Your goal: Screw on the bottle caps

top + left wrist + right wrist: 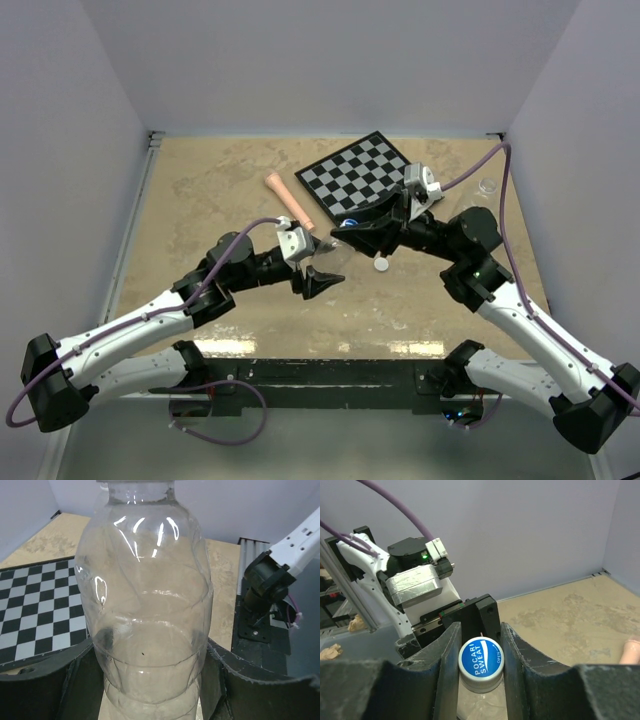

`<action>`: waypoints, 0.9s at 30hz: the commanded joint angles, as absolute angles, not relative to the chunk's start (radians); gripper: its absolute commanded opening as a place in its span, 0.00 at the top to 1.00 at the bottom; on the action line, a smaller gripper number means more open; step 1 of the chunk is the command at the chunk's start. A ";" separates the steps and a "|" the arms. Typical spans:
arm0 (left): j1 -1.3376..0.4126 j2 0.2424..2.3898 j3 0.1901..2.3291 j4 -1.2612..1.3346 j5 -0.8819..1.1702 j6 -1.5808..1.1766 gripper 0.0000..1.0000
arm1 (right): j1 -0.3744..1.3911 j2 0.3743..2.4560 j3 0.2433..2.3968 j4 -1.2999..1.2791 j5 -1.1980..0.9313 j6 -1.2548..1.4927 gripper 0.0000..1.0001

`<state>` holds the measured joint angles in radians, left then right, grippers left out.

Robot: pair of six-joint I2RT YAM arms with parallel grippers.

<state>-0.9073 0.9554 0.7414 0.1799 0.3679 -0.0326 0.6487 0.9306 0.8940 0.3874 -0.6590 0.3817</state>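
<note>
**A:** What has the left gripper (150, 690) got?

**B:** The large clear bottle (145, 605), just off the near edge of the chequered board (360, 172). Its fingers (50, 680) are spread as wide as the bottle and press against the lower body from both sides.

**A:** And the right gripper (480, 640)?

**B:** It is open only by the cap's width and pinches the blue cap (481, 661) by its sides. The cap sits on the bottle's neck, over that same near edge of the board. I cannot tell whether the thread has caught.

**A:** The other cap?

**B:** The white cap (381, 265) lies on the table (200, 190), a little nearer than the board's near corner. Neither gripper touches it.

**A:** The small bottle?

**B:** The tiny bottle (487, 186) stands off the board's right corner, apart from it.
</note>
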 commanded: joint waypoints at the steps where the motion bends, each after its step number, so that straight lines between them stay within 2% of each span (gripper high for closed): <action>1: -0.940 0.939 0.779 0.186 0.136 -0.018 1.00 | 0.646 0.946 0.927 0.319 -0.549 0.357 1.00; 7: -1.109 0.963 0.798 0.230 -0.308 0.051 1.00 | 0.647 0.950 0.894 0.333 -0.453 0.422 1.00; 15: -1.209 1.095 0.842 0.388 -0.691 0.133 1.00 | 0.675 0.965 0.908 0.236 -0.255 0.445 1.00; 27: -1.282 1.256 0.870 0.702 -0.989 0.487 1.00 | 0.750 1.011 0.919 0.138 -0.005 0.497 1.00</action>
